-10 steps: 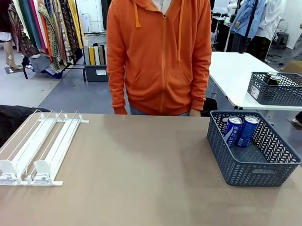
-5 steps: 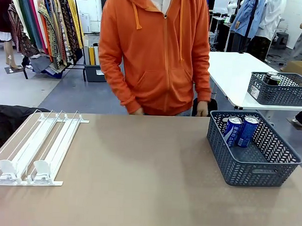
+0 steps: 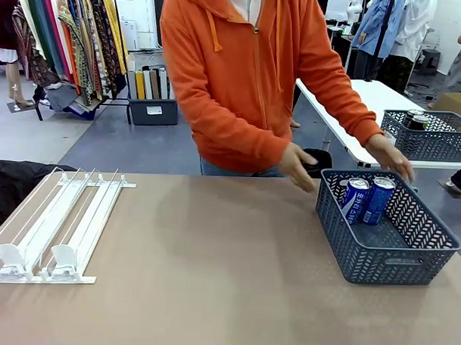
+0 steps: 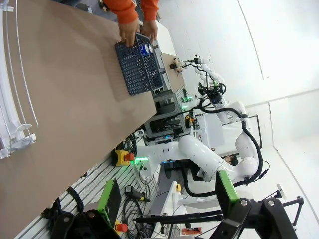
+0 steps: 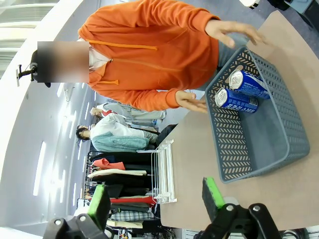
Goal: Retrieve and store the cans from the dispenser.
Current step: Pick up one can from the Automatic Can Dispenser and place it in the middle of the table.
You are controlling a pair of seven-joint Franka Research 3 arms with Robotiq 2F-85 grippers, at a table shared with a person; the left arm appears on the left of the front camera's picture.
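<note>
The dispenser [image 3: 58, 223] lies flat at the table's left, its white pusher tabs at the near end and its lanes showing bare rails. Two blue cans [image 3: 355, 199] [image 3: 379, 199] lean in the far end of the grey-blue basket [image 3: 386, 263] at the right. A person in an orange hoodie reaches both hands [image 3: 299, 166] [image 3: 391, 157] to the basket's far rim. In the left wrist view my left gripper [image 4: 167, 199] stands open off the table's edge, far from the dispenser [image 4: 15, 99] and basket [image 4: 130, 72]. My right gripper [image 5: 155, 199] is open too, short of the basket [image 5: 234, 149] and the cans [image 5: 246, 82].
A second lattice basket [image 3: 427, 141] with dark cans stands on a white table behind at the right. Black cloth [image 3: 10, 184] lies past the dispenser's left side. Bare brown tabletop [image 3: 212, 263] stretches between dispenser and basket.
The person has leaned to the right and brought both hands from the table's far edge to the basket's far rim. Cans, basket and dispenser have not moved.
</note>
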